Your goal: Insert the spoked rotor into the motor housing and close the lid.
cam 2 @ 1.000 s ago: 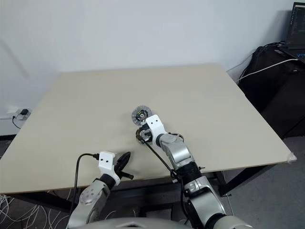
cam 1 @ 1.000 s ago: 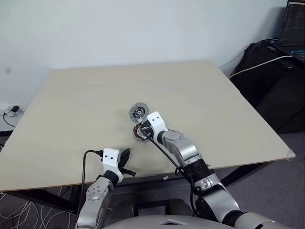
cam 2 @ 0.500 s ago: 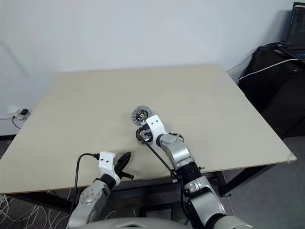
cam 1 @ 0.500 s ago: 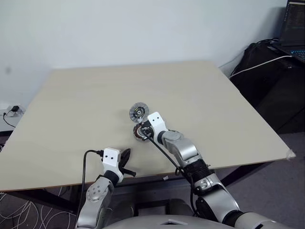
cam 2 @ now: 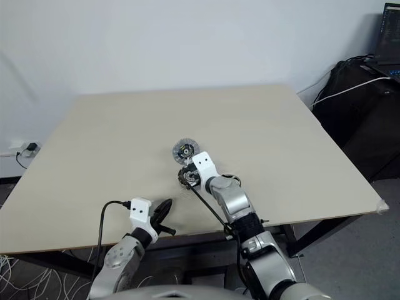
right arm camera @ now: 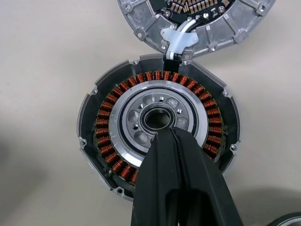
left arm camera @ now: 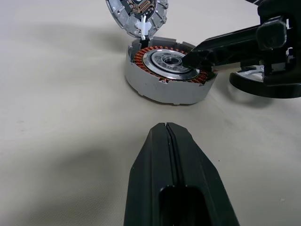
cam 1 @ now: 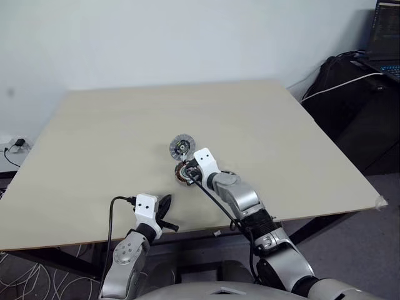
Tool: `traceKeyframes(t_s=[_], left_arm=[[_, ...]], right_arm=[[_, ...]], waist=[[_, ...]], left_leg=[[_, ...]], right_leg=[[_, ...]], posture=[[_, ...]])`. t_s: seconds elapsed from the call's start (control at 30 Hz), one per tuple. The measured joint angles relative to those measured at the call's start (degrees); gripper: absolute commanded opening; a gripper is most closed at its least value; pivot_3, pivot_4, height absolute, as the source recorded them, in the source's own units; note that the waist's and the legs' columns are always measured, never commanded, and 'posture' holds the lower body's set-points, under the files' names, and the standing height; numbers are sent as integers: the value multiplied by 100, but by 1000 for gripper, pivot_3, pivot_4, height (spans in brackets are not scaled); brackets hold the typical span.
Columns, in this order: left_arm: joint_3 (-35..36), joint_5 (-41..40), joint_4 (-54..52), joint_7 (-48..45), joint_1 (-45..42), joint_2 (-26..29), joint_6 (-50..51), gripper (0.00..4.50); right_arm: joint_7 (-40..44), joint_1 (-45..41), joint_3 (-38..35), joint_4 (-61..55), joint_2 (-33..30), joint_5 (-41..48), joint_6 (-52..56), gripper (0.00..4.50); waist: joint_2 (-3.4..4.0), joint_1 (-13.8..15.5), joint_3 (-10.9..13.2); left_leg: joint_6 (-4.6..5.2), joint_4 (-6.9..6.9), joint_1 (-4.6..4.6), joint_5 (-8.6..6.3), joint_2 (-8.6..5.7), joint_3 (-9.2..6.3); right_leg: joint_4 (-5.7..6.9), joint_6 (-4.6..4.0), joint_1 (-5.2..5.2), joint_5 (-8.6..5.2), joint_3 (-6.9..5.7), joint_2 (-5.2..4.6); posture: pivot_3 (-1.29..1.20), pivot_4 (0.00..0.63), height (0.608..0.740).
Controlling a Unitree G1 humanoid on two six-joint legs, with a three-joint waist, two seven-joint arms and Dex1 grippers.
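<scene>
The motor housing [right arm camera: 108, 117], a grey shell ringed with copper windings around a silvery centre, lies mid-table [cam 1: 182, 174]. The lid [right arm camera: 207, 33] is tilted up just beyond it, inner side up, joined to it by a white cable. My right gripper [right arm camera: 165, 133] is shut and empty, its tips on or just above the housing's silvery centre. The spoked rotor [left arm camera: 263, 89], with a black rim and silver spokes, lies on the table beside the housing, partly hidden behind the right gripper's fingers [left arm camera: 225, 44]. My left gripper [left arm camera: 166, 126] is shut and empty near the table's front edge [cam 1: 164, 208], short of the housing.
The pale wooden table [cam 1: 281, 137] is bare around the parts. To the right of the table stand dark equipment [cam 1: 356, 106] and a white cable. A wall socket [cam 1: 19, 144] sits low on the left.
</scene>
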Motion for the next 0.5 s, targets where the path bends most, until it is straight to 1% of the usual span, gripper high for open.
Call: traceKeyframes(t_s=[0.5], left_arm=[[-8, 0, 4, -5, -32, -5, 1, 0]], right_arm=[[37, 52, 4, -378, 61, 20, -84, 10]], waist=[[0, 0, 0]], left_leg=[[0, 0, 0, 0, 0, 0]], right_leg=[[0, 1, 1, 0, 0, 1]], posture=[[0, 0, 740]])
